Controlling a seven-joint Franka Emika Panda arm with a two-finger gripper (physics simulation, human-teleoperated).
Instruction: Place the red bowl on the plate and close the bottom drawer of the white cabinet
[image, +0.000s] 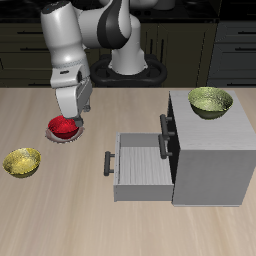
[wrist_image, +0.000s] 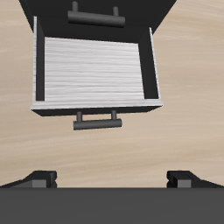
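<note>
Red bowl (image: 63, 126) sits on the plate (image: 66, 136) – only a sliver of reddish-brown rim peeks out round the bowl's near side, towards the counter's front edge. Bowl's upright, glossy, on the counter (image: 60, 210) off to one side of the cabinet, well apart from it.

Bottom drawer (image: 138, 166) is pulled right out of the white cabinet (image: 213, 160), tray wide open, nothing inside, ribbed pale floor showing. Its dark bar handle (image: 108, 163) sticks out on the flat front panel, facing the bowl side. In the wrist view the same drawer (wrist_image: 94, 72) lies straight ahead, handle (wrist_image: 96, 121) towards the camera, and the upper drawer's handle (wrist_image: 94, 12) shows past the tray's far end.

Jaws (image: 73, 113) hang just above the red bowl, close over its back rim, arm leaning down from the base. In the wrist view the two fingertips (wrist_image: 42, 178) stand wide apart w/ bare counter between them – open, holding nothing.

Further out: one yellow-green bowl (image: 22, 161) on the counter nearer the front edge, apart from the plate; a second yellow-green bowl (image: 210, 101) on top of the cabinet.
</note>
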